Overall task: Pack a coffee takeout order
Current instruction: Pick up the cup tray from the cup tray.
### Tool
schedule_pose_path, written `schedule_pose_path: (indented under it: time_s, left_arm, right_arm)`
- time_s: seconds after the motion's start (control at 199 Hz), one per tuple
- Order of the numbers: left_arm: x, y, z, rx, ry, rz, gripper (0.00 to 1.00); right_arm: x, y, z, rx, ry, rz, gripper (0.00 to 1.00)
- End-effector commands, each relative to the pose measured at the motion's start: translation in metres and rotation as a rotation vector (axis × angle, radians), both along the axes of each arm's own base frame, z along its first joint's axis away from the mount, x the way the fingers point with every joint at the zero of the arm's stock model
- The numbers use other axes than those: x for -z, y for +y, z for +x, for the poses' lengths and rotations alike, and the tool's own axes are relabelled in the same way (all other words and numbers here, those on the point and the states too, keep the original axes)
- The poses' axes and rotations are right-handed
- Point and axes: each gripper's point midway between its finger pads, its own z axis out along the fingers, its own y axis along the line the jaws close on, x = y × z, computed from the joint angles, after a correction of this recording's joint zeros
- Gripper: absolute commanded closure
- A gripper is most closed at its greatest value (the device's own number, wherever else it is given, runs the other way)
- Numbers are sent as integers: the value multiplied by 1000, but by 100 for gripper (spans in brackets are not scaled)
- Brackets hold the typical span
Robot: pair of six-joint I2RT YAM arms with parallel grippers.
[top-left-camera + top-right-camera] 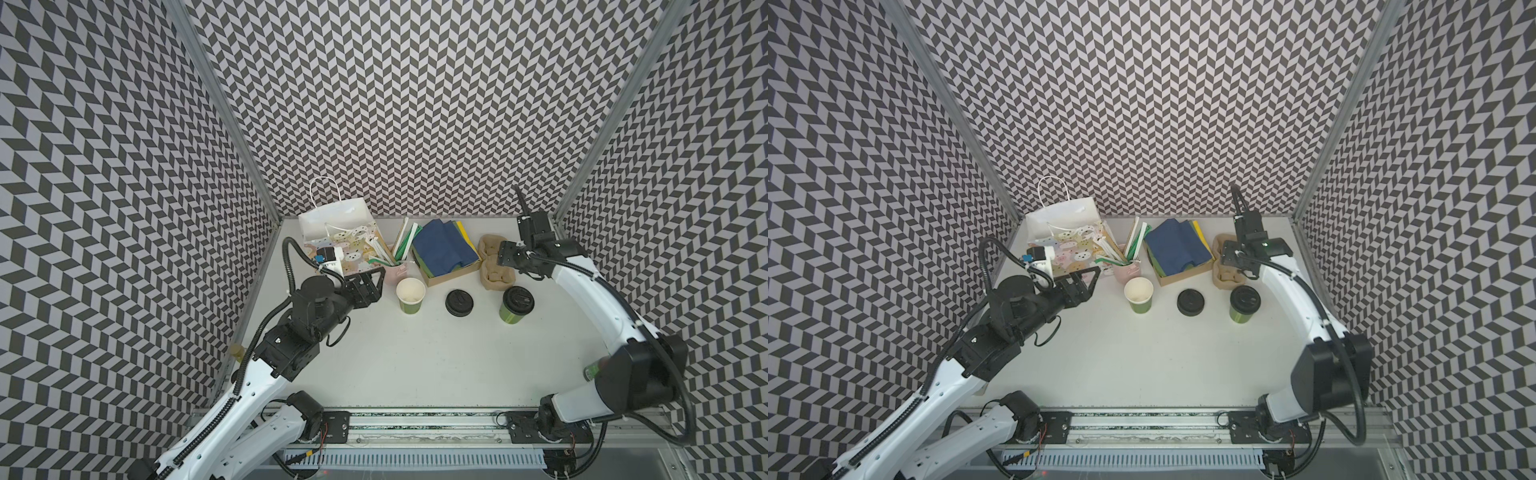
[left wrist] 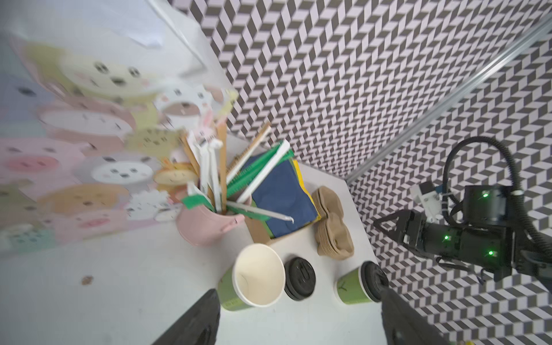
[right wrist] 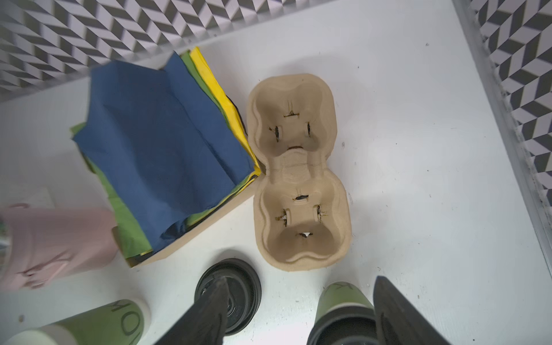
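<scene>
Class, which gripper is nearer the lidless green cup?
Left. The left gripper hovers just beside the lidless green cup; the right gripper hangs farther across the table, above the cup carrier.

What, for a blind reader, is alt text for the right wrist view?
An empty tan carrier lies on a white table beside stacked napkins, dark blue on top. The open gripper shows in front of a loose lid and a lidded cup.
</scene>
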Motion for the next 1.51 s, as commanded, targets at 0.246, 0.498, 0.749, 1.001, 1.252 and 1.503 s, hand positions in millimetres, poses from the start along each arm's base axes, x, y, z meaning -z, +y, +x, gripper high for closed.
schedule_pose_path:
  time_s: [0.246, 0.498, 0.749, 1.001, 1.252, 1.503]
  left_arm:
    - [15, 34, 16, -86, -31, 134, 13]
    - [20, 43, 7, -111, -72, 118, 13]
    - [24, 45, 6, -112, -69, 127, 14]
    - [24, 47, 5, -120, -74, 131, 14]
    - [25, 47, 6, -118, -71, 130, 14]
    - [26, 49, 5, -122, -73, 131, 14]
  right_arm:
    - [51, -13, 43, 30, 140, -134, 32]
    - [78, -10, 60, -4, 199, -138, 36]
    - [80, -11, 71, -18, 195, -130, 42]
    - [95, -11, 76, -28, 227, -113, 44]
    - [100, -9, 77, -38, 235, -108, 46]
    - [105, -6, 80, -49, 242, -96, 55]
